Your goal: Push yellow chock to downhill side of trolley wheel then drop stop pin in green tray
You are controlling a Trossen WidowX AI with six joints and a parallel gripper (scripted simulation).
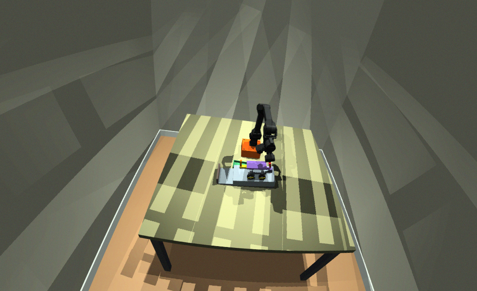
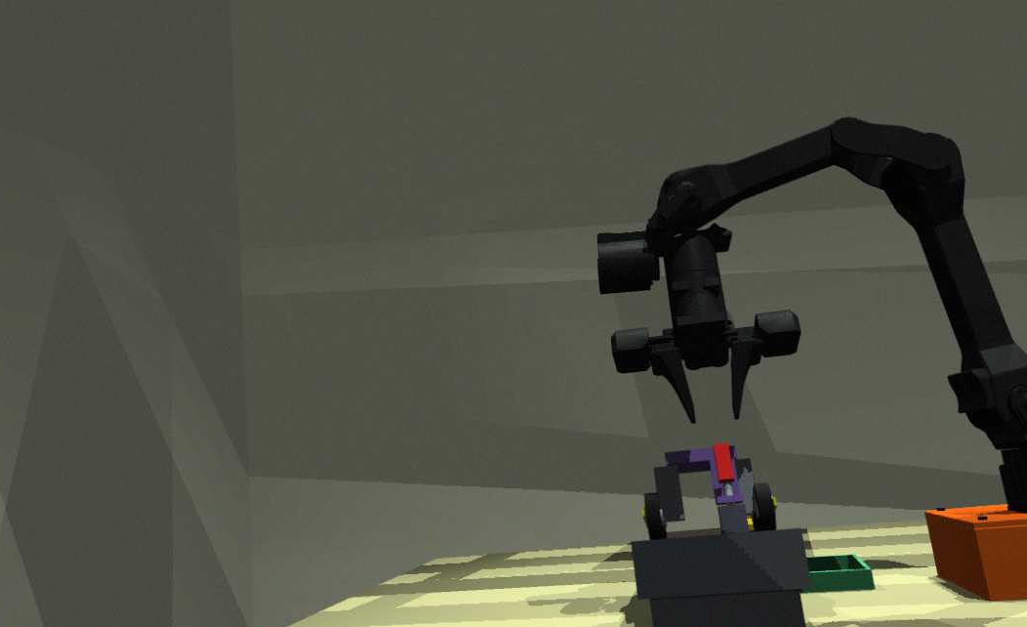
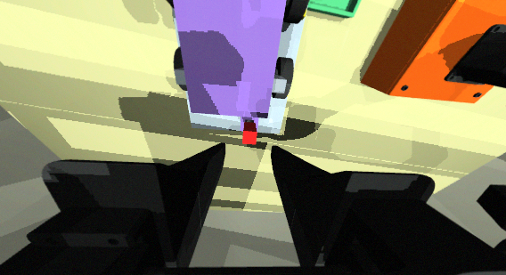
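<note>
The purple trolley (image 1: 256,164) (image 2: 688,459) (image 3: 227,12) stands on the pale grey ramp (image 1: 242,178) (image 2: 716,568) (image 3: 205,124). The red-headed stop pin (image 1: 270,165) (image 2: 722,461) (image 3: 249,137) stands upright at its uphill end. The yellow chock (image 1: 242,166) with its upright orange handle is at the trolley's downhill end, on the robot-base side; whether it touches a wheel is hidden. The green tray (image 1: 236,163) (image 2: 844,579) (image 3: 359,4) lies beside the ramp. My gripper (image 2: 715,421) (image 3: 248,149) is partly open and empty, pointing down a little above the pin head, with one fingertip to each side of it.
The orange robot base block (image 1: 250,148) (image 2: 1023,557) (image 3: 428,79) stands behind the ramp, near the tray. A dark end wall (image 1: 218,174) stands at the ramp's low end. The trolley deck lies just beside the pin.
</note>
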